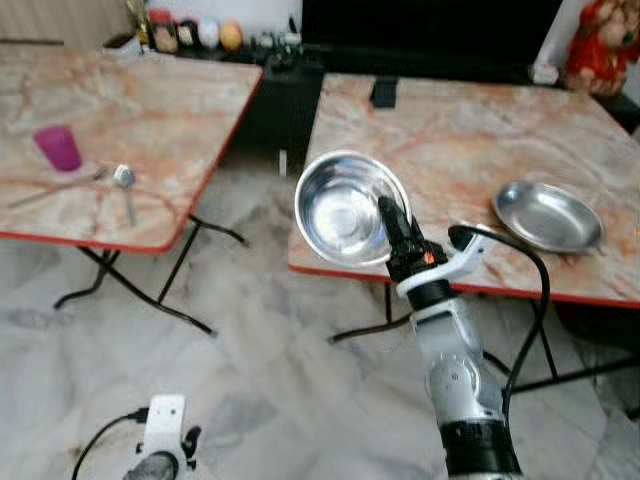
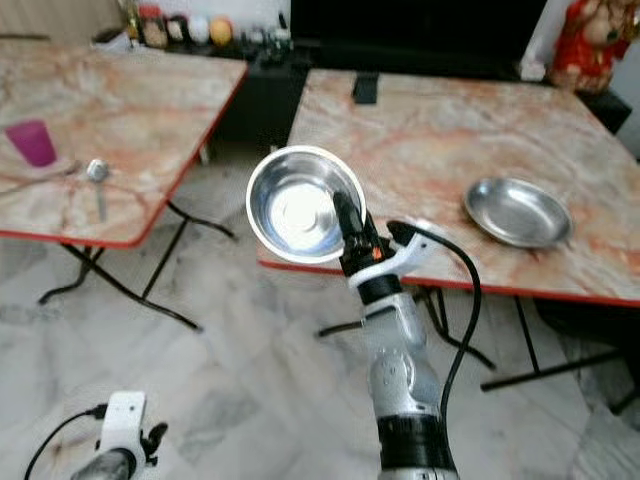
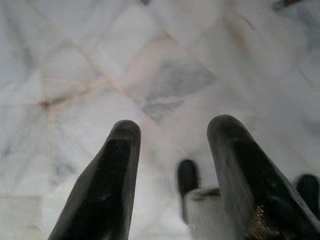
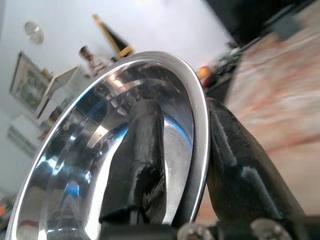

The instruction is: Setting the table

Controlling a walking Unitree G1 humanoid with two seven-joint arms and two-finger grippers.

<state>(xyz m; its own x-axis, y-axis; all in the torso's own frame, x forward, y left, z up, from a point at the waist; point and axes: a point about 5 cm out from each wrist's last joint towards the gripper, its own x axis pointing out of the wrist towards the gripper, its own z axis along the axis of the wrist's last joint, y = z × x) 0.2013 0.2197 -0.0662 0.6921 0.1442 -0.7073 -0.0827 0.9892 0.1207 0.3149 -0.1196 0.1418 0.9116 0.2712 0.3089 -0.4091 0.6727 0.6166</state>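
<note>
Right claw (image 1: 392,222) pinches the steel bowl (image 1: 343,208) by its rim, carrying it; surface (image 1: 470,140) at one o'clock. Left claw (image 3: 172,145) hangs open.

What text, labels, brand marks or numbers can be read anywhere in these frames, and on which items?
None can be read.
Jars behind the left table: labels too blurred.
Steel bowl gripped at the rim by the right pincer: no marking seen.
Steel plate, pink cup and spoon: no print visible.
Dark item on the right table: too small to tell.
Left pincer: open above the floor, no lettering.
</note>
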